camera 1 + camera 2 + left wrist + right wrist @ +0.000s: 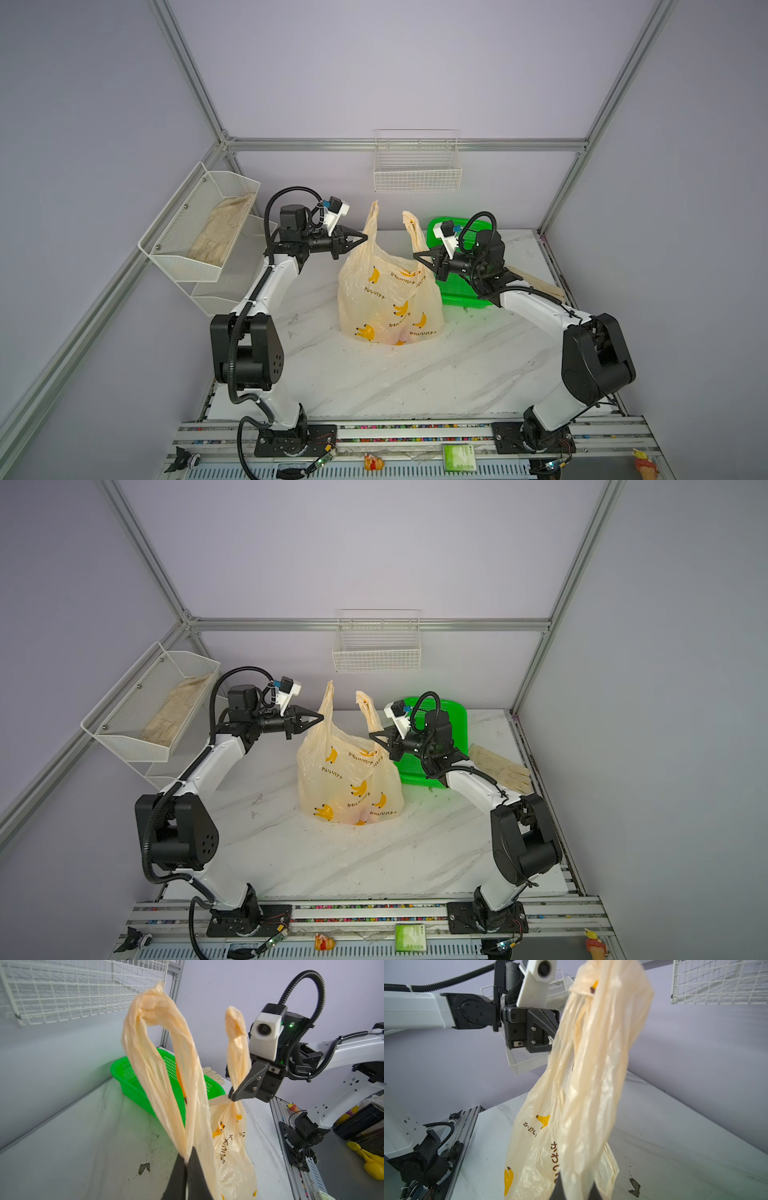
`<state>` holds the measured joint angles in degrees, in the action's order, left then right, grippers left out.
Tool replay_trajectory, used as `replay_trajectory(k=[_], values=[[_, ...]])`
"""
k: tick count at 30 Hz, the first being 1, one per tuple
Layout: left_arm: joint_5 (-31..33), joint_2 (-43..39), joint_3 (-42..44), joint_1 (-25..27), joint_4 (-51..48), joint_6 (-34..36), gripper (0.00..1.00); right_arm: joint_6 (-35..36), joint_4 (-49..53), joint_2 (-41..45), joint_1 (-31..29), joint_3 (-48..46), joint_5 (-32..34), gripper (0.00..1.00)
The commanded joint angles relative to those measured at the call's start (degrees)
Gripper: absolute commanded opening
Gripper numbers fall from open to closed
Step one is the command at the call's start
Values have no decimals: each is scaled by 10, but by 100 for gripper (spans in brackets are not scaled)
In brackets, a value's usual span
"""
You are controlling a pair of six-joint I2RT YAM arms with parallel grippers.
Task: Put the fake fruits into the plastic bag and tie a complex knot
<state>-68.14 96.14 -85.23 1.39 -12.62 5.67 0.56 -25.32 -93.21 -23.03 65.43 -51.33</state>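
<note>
L gripper [365, 238] fingers clamped together on left handle loop [371, 220] of the plastic bag [386, 299]; R gripper [415, 254] pinched on right loop [412, 228]. Bag stands mid-table [374, 382], just beside green basket [457, 296]. Left wrist view shows R's pinch at loop base; right wrist view hides L's tips behind plastic.

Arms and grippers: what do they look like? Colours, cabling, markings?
Both the left arm and right arm have white link shells and black joint housings, with black corrugated conduit looped near the wrist. The left gripper and right gripper are black, with tapered triangular fingers. Each wrist carries a white camera housing; a green light glows beside the right one. No legible markings.
</note>
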Motion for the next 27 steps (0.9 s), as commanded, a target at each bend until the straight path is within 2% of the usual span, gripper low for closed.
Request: replay_trajectory(k=[1, 11, 14, 21, 27], values=[[3, -46, 23, 14, -43, 74, 0, 11, 24, 3, 0, 21, -3, 0], [52, -112, 68, 56, -155, 235, 0, 17, 60, -12, -1, 39, -15, 0], [90, -107, 48, 81, -211, 280, 0, 16, 54, -14, 0, 36, -31, 3], [147, -80, -5, 124, -282, 334, 0, 15, 33, -14, 0, 23, -58, 9], [182, -48, -61, 148, -329, 360, 0, 32, 24, -15, -3, 9, -83, 18]])
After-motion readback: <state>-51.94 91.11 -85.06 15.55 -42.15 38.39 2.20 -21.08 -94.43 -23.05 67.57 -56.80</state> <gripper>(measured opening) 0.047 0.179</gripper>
